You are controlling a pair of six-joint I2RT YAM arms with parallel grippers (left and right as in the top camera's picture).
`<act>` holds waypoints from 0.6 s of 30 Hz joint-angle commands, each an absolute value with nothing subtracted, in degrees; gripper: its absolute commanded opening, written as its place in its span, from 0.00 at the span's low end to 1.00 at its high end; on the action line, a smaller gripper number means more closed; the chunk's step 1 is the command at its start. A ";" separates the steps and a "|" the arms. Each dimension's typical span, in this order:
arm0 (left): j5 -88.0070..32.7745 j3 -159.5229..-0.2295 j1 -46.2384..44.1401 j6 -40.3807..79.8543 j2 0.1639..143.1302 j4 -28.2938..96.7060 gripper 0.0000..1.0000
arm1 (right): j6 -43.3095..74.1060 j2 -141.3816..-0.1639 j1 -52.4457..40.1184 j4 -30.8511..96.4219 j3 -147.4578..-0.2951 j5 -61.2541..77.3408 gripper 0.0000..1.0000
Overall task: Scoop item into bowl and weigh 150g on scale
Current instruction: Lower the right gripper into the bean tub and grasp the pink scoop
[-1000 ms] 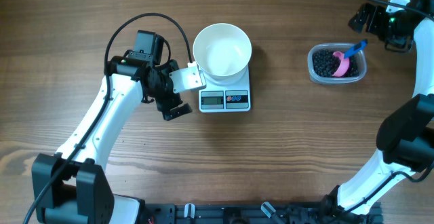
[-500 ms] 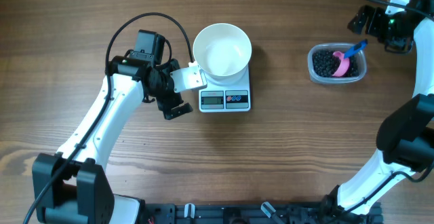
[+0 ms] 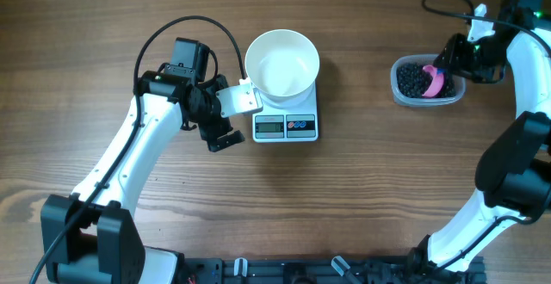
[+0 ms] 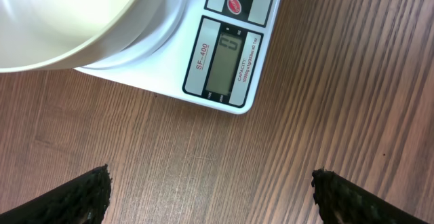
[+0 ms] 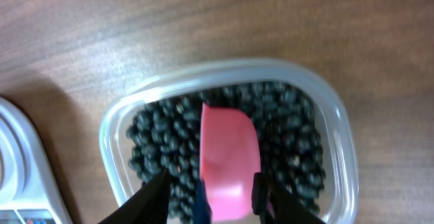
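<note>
The white bowl (image 3: 282, 63) stands empty on the white scale (image 3: 286, 126); its rim (image 4: 61, 20) and the scale's display (image 4: 227, 54) fill the top of the left wrist view. My left gripper (image 3: 232, 119) hovers open just left of the scale, with bare wood between its fingertips (image 4: 210, 183). The item, small black beans (image 3: 411, 79), lies in a clear tub (image 3: 399, 95). My right gripper (image 3: 448, 64) hangs over the tub. Its fingers straddle a pink scoop (image 5: 227, 149) resting on the beans (image 5: 163, 136). The right finger is not yet against the scoop's handle, and a gap remains on the left too.
The clear tub's rim (image 5: 108, 136) sits on bare wooden table, right of the scale. A black cable loops above my left arm (image 3: 185, 26). The scale's edge (image 5: 20, 170) shows at the left of the right wrist view.
My right gripper has swung down and left from beyond the tub to over the scoop, and its fingers have narrowed around it. The left arm has not moved.
</note>
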State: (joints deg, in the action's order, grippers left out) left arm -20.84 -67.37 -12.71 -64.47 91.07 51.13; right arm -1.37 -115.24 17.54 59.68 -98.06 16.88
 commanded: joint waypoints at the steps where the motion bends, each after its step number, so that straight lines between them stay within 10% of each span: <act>1: -21.58 -67.88 -13.02 -65.58 90.87 51.11 1.00 | -1.17 -115.81 17.21 59.24 -98.08 18.09 0.41; 6: -21.56 -67.88 -13.02 -65.58 90.87 51.11 1.00 | -0.91 -115.81 17.21 59.11 -98.10 18.06 0.07; 18: -21.56 -67.88 -13.02 -65.58 90.87 51.11 1.00 | -5.21 -115.83 20.43 58.98 -98.65 30.94 0.04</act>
State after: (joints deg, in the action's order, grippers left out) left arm -20.84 -67.37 -12.71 -64.47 91.07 51.16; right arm -2.79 -115.24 17.85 59.27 -98.06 19.18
